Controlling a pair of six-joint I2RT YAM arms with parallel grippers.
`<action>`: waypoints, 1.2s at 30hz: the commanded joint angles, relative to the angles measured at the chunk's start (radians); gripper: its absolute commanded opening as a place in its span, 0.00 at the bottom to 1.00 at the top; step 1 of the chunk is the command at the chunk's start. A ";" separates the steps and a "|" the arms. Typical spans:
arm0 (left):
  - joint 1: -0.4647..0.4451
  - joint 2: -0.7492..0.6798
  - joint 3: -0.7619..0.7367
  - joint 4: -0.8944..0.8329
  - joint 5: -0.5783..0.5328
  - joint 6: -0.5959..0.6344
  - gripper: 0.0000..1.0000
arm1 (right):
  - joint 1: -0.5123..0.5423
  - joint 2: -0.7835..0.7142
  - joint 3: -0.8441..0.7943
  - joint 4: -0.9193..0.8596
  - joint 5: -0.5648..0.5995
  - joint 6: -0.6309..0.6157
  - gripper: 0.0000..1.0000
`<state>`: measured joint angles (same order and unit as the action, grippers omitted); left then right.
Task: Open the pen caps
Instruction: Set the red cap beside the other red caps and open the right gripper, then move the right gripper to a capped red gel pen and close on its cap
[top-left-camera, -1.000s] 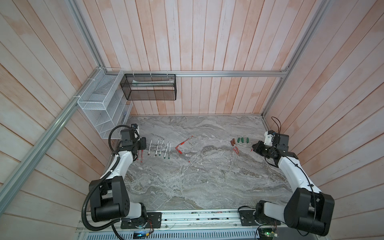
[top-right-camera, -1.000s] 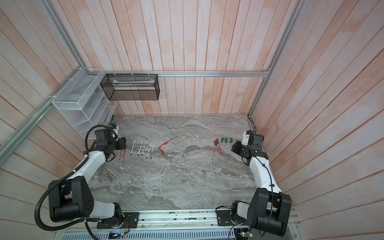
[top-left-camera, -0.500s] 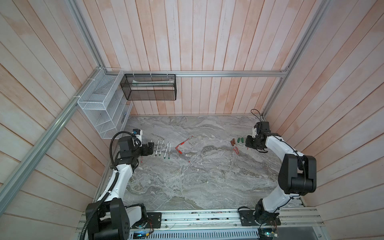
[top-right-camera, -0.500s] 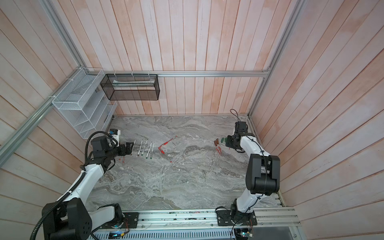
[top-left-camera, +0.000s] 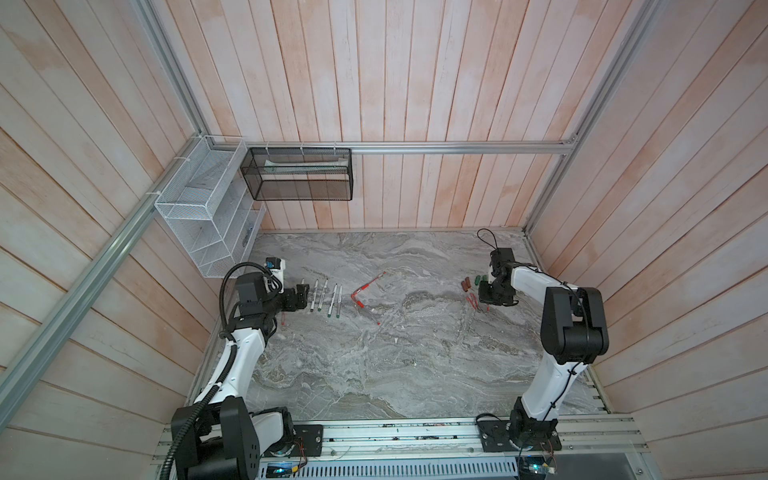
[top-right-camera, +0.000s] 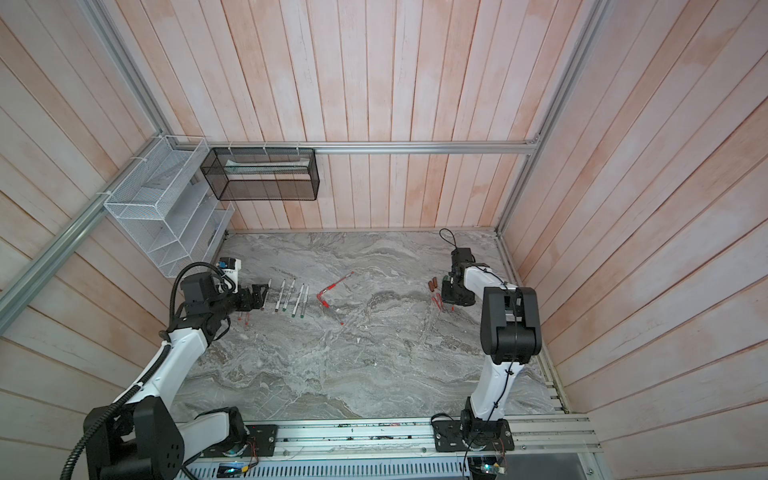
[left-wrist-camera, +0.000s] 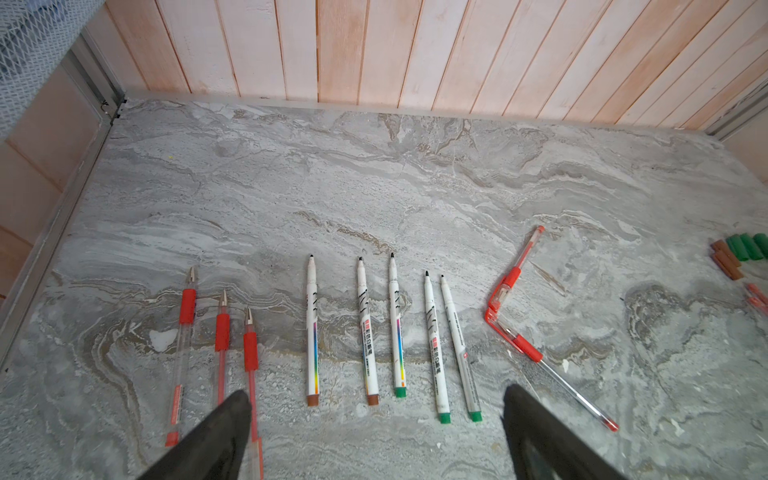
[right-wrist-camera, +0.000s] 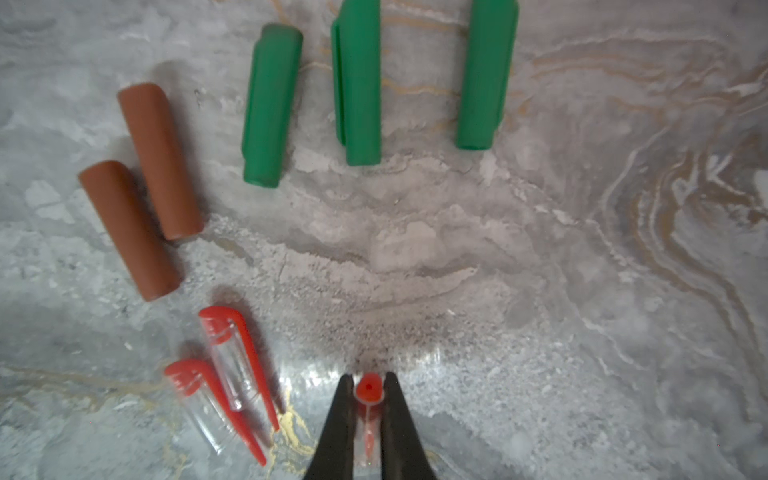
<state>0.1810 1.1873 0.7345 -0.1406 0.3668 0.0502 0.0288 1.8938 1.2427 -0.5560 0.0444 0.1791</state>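
- Your right pincer (right-wrist-camera: 369, 380) pinches a clear, red-topped cap (right-wrist-camera: 368, 392).
- Loose on the counter's (right-wrist-camera: 582, 249) right side: two chunky brown caps (right-wrist-camera: 160, 160), three green caps (right-wrist-camera: 357, 83), two clear red-clipped caps (right-wrist-camera: 232, 361).
- Your left pincer (left-wrist-camera: 376, 392) is spread wide over the pens (left-wrist-camera: 368, 332) on the left.

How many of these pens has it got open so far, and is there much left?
Mostly done. Five white markers and three red pens lie bare-tipped; two brown caps, three green caps and two red caps lie apart. In hand: the right gripper pinches a third red cap; the left gripper is open, empty. Left: two red pens in an L, capped.
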 joint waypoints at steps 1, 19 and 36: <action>0.018 -0.006 -0.005 0.017 0.018 -0.020 0.96 | 0.011 0.014 -0.009 0.015 0.007 -0.006 0.00; 0.052 -0.027 -0.041 0.052 0.063 -0.026 0.96 | 0.015 -0.076 -0.013 0.024 -0.022 0.016 0.26; 0.053 -0.017 -0.029 0.038 0.047 -0.029 0.96 | 0.115 -0.321 0.003 0.013 -0.063 0.097 0.46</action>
<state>0.2291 1.1778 0.7048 -0.0978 0.4137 0.0246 0.1139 1.5967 1.2331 -0.5312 0.0051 0.2420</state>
